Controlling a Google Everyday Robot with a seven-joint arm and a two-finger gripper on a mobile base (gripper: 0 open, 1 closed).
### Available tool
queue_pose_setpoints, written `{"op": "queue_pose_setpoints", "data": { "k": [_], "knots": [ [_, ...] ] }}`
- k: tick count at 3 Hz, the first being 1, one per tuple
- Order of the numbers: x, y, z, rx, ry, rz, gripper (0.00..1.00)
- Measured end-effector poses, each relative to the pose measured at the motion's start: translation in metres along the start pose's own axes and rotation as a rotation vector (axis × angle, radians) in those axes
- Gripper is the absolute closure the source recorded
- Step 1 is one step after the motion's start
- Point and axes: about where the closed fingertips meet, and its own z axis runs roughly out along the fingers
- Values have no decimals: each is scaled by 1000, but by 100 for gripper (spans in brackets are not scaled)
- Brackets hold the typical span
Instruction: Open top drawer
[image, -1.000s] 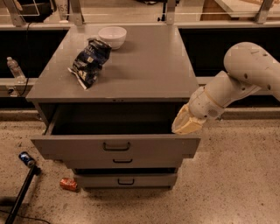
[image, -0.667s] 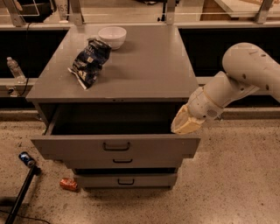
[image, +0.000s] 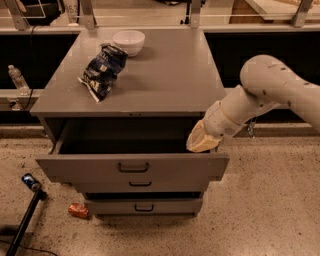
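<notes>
Grey metal for the top drawer, standing well out past the front edge of the bench, deep tray open and dark inside, small dark bracket handle at the centre of the front panel. At the drawer's right end, just below the bench's front right corner, the tool: cream-coloured, low over the tray just behind the front panel, close to the right side wall, contact impossible to judge. Tool shut, no telling whether hold of anything. Well apart from the handle. White arm in from the right, rounded joint high beside the bench's right edge, forearm sloping down and leftward to the tool. On the bench, a white bowl near the back edge left of centre, a crumpled dark blue bag just in front of it toward the left edge.
</notes>
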Motion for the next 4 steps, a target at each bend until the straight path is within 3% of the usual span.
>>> {"op": "queue_pose_setpoints", "data": {
  "k": [2, 4],
  "knots": [
    [-7, -43, 39, 50, -32, -118, 100],
    [-4, -44, 51, 59, -28, -110, 100]
  ]
}}
